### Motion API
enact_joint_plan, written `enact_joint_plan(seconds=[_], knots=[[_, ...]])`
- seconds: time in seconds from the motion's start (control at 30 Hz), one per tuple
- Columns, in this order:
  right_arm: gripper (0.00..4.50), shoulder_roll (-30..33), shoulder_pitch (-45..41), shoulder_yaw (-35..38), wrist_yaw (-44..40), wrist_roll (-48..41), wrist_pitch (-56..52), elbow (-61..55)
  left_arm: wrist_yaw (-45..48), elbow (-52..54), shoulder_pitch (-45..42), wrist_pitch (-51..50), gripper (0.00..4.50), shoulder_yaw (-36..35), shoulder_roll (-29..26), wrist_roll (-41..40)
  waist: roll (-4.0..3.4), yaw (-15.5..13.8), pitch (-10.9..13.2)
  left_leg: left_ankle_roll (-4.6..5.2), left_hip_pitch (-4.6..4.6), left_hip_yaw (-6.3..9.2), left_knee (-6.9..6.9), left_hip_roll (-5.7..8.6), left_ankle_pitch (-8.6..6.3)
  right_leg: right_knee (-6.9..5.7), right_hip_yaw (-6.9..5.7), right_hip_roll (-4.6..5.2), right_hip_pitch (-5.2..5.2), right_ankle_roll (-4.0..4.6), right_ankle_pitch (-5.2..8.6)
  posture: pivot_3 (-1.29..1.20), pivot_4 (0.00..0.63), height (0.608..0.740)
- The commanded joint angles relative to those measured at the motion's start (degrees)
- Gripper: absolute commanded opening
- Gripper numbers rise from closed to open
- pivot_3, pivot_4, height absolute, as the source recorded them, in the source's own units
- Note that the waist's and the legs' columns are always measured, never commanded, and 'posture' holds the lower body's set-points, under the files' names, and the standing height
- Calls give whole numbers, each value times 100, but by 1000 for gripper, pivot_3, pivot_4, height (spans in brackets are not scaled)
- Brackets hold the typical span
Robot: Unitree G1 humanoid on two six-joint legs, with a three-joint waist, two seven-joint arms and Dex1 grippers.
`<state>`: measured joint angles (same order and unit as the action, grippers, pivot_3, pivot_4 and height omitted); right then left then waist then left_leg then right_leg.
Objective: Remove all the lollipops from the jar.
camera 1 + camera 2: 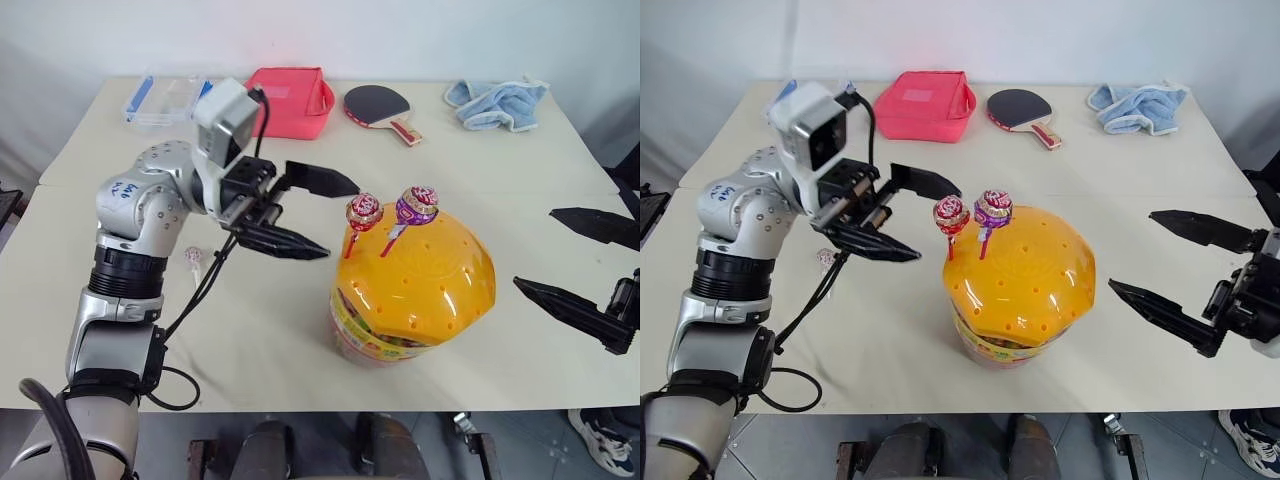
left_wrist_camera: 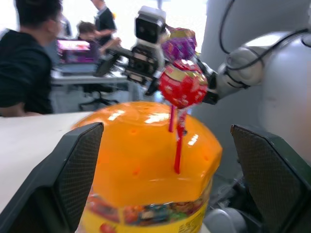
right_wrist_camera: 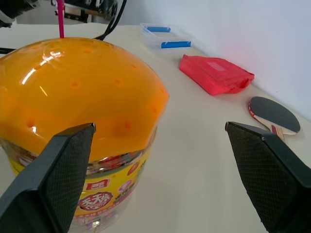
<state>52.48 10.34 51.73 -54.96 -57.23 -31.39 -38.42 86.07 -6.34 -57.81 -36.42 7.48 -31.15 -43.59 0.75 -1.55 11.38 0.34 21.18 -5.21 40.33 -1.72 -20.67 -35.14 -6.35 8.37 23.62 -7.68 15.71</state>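
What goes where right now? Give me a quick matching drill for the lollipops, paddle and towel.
Things:
1. red-and-white lollipop
2. pink lollipop
3. paddle
4. blue towel

Places:
A. far right of the table
B. stuck in the orange lid
C. lying on the table under the left arm
D. beside the red pouch

Pairs: 1-B, 2-C, 3-D, 4-A

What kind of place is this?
Probably a robotics lab or office: people sit at desks behind, and the white table holds test props, such as a lollipop jar and a paddle.
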Motion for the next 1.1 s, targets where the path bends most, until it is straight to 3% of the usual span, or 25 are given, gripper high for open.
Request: enact_joint_plan(seconds=[0.03, 0.1, 0.6, 0.87, 1.0, 1.1], knots=[[4500, -23, 41, 260, 100, -144, 54, -159, 643, 288, -55, 62, 4448, 170, -5, -258, 0, 0, 0, 0, 0, 0, 0, 0, 0, 0, 0, 0, 0, 0, 0, 0, 150, 740], [4500, -36, 84, 287, 131, -144, 67, -173, 641, 309, -70, 124, 4448, 202, 33, -213, 0, 0, 0, 0, -1, 0, 0, 0, 0, 0, 0, 0, -1, 1, 0, 0, 150, 740], [4500, -58, 118, 203, 218, -65, 199, -114, 383, 84, -279, 347, 20, 30, 181, -102, 0, -3, 0, 1, 0, 1, 0, 0, 0, 2, 0, 0, -1, 1, -1, 0, 150, 740], [4500, -51, 109, 206, 203, -44, 254, -64, 69, -378, -917, 286, 20, -560, 243, -255, 0, -5, 0, 1, 0, 2, 0, 0, 0, 4, -1, 0, -2, 1, -1, 0, 150, 740], [4500, 1, 18, 170, 174, -101, 264, -33, -297, -731, -1215, 505, 20, -784, 174, 95, 0, 1, 0, 1, -1, 1, 0, 0, 0, 5, -1, 0, -2, 1, -1, 0, 150, 740], [4500, 55, -64, 150, 139, -272, 204, -40, -805, -1012, -1395, 383, 20, -708, -195, 679, 0, 1, 0, 1, -1, 1, 0, 1, 0, 5, -1, 0, -2, 0, -2, 0, 150, 740]])
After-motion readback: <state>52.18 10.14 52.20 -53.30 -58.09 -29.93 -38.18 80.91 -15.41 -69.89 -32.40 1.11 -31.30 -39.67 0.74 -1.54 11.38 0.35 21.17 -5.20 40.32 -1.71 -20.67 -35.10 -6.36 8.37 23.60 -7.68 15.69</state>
